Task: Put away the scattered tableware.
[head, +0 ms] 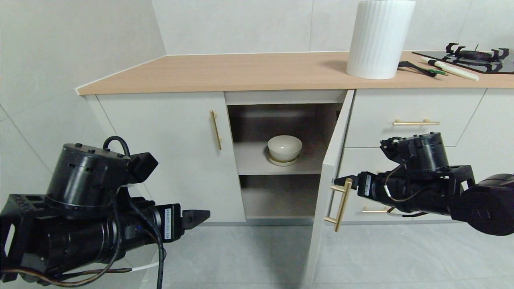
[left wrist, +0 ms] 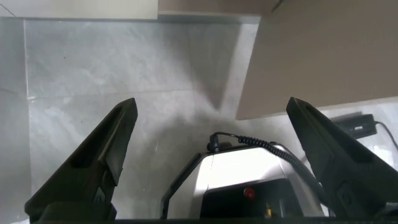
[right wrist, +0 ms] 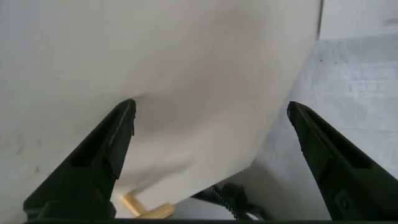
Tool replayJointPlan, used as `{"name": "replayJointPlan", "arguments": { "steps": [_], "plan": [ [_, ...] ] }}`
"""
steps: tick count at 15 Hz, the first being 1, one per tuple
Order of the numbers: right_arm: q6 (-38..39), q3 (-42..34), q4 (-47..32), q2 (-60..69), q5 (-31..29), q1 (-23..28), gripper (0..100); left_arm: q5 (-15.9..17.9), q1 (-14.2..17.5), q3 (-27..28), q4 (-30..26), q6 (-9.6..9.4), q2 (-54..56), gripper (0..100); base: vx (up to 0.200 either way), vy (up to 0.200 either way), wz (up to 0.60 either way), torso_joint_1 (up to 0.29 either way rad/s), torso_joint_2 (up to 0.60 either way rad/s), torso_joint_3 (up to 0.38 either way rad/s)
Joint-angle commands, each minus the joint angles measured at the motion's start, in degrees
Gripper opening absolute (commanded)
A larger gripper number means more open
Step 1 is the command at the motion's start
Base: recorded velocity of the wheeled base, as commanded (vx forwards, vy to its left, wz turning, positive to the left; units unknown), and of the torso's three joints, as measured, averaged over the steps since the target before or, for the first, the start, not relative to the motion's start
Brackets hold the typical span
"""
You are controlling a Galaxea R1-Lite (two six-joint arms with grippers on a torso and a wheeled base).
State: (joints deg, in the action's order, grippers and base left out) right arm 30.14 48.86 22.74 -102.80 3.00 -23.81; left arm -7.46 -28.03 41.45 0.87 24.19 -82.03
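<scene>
Bowl (head: pixel 284 147) on plate (head: pixel 281 163), mid upper shelf (head: pixel 251 158) of open cabinet (head: pixel 281 97); right gripper (head: pixel 341 180) splayed beside door handle (head: pixel 340 204), left gripper (head: pixel 198 216) splayed, low; best to push door (head: pixel 332 148) shut flat-on, not snag handle.

Cupboard: bowl (head: pixel 284 146), 1, on saucer (head: pixel 281 162), 1; shelves (head: pixel 253 162), 2; open door (head: pixel 327 168), 1; gold handles (head: pixel 215 129), 4; on counter (head: pixel 241 72): white ribbed canister (head: pixel 379 38), 1; utensils (head: pixel 449 68), at least 2; burner (head: pixel 476 54), 1.
</scene>
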Motion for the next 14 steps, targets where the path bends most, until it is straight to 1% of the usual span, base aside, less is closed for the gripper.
{"name": "replayJointPlan", "arguments": {
  "steps": [1, 3, 6, 9, 12, 14],
  "plan": [
    [-0.52, 3.87, 0.03, -3.37, 0.08, -0.36, 100, -0.01, -0.01, 0.12, 0.1, -0.02, 1.17, 100, 0.0, 0.0, 0.0, 0.0, 0.0, 0.0],
    [-4.82, 7.92, -0.06, -6.27, 0.69, -0.71, 100, -0.01, -0.01, 0.21, 0.28, -0.02, 1.61, 100, 0.0, 0.0, 0.0, 0.0, 0.0, 0.0],
    [-5.61, 11.87, 0.12, -9.7, 0.52, -1.77, 100, -0.01, 0.08, 0.74, 0.28, -0.02, 3.46, 100, 0.0, 0.0, 0.0, 0.0, 0.0, 0.0],
    [-5.35, 12.14, 0.56, -11.45, 0.43, -1.94, 100, -0.01, 0.16, 1.0, 0.36, -0.02, 3.72, 100, 0.0, 0.0, 0.0, 0.0, 0.0, 0.0],
    [-5.17, 12.49, 5.13, -14.09, -0.1, -1.94, 100, -0.1, 0.25, 0.92, 0.36, -0.1, 3.37, 100, 0.0, 0.0, 0.0, 0.0, 0.0, 0.0],
    [-4.82, 12.66, 5.92, -14.71, -0.45, -2.03, 100, -0.1, 0.34, 0.65, 0.19, -1.42, 3.19, 100, 0.2, 0.0, 0.0, 0.0, 0.0, 0.002]
  ]
}}
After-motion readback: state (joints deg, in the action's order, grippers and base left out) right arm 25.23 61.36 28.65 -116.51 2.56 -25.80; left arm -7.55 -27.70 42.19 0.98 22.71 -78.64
